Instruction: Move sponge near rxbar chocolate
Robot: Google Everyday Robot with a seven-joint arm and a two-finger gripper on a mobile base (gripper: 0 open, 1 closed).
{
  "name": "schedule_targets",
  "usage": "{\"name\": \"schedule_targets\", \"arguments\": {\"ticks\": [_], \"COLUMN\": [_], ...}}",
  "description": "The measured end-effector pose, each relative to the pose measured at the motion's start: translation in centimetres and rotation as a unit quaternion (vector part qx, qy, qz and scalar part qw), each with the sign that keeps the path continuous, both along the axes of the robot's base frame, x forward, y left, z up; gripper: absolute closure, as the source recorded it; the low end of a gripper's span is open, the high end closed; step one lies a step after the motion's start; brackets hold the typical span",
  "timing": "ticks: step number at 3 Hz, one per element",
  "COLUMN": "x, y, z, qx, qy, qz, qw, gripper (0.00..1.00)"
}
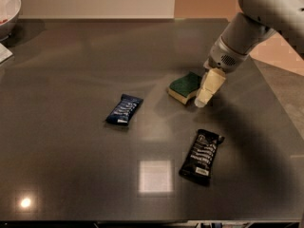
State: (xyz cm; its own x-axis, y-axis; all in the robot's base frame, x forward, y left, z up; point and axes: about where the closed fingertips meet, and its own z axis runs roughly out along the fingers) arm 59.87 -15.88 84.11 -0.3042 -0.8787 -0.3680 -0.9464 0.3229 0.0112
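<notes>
Landmark: sponge (183, 87), lying on the table (71, 165), a bit R of centre, toward the far half. Gripper (204, 98) is just beside sponge's R edge, low over the table; can't tell if it touches. Arm (247, 32) rises from it up & to the R, behind sponge. Rxbar chocolate (201, 156) lies in front of sponge, slightly R, well apart, long axis approx front-to-back w/ a slight tilt. Shorter snack bar (124, 110) is L of sponge & a little nearer the front, apart from it. Bowl (7, 8) sits far L & behind sponge, at the table's back L corner.
</notes>
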Motion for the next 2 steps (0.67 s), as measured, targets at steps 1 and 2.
{"name": "schedule_targets", "arguments": {"ticks": [1,2], "x": [0.77,1.00], "y": [0.99,1.46], "z": [-0.72,-1.16], "qx": [0.000,-0.001], "qy": [0.004,0.005], "qz": [0.004,0.005], "qw": [1.0000,1.0000], "gripper": [0.17,0.40]}}
